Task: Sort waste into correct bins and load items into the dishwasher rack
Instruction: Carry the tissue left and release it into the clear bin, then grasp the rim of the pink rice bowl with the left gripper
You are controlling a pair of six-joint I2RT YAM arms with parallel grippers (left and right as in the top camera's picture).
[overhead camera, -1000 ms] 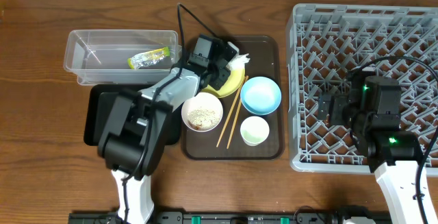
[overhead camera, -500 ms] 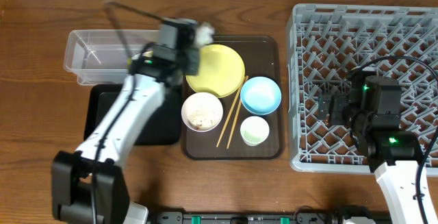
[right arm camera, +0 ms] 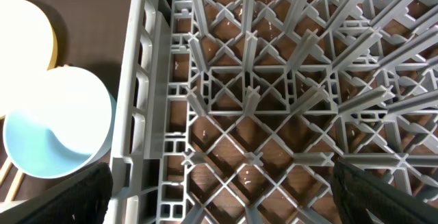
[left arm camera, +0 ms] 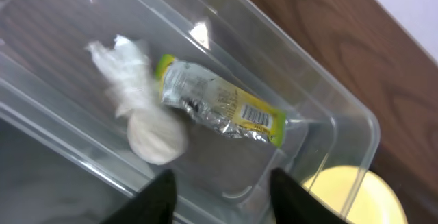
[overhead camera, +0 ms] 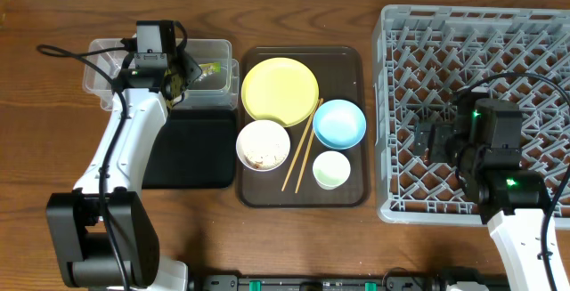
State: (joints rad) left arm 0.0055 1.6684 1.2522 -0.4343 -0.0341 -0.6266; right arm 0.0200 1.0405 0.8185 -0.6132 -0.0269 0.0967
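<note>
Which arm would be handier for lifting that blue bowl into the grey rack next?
Probably the right. The right gripper hangs open over the left edge of the rack, with the blue bowl just beside it. The left gripper is farther off, over the clear tub.

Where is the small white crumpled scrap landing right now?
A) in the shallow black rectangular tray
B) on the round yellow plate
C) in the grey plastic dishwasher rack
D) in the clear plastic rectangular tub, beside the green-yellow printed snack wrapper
D: the left wrist view shows the small white crumpled scrap falling into the clear plastic rectangular tub, beside the green-yellow printed snack wrapper.
</note>
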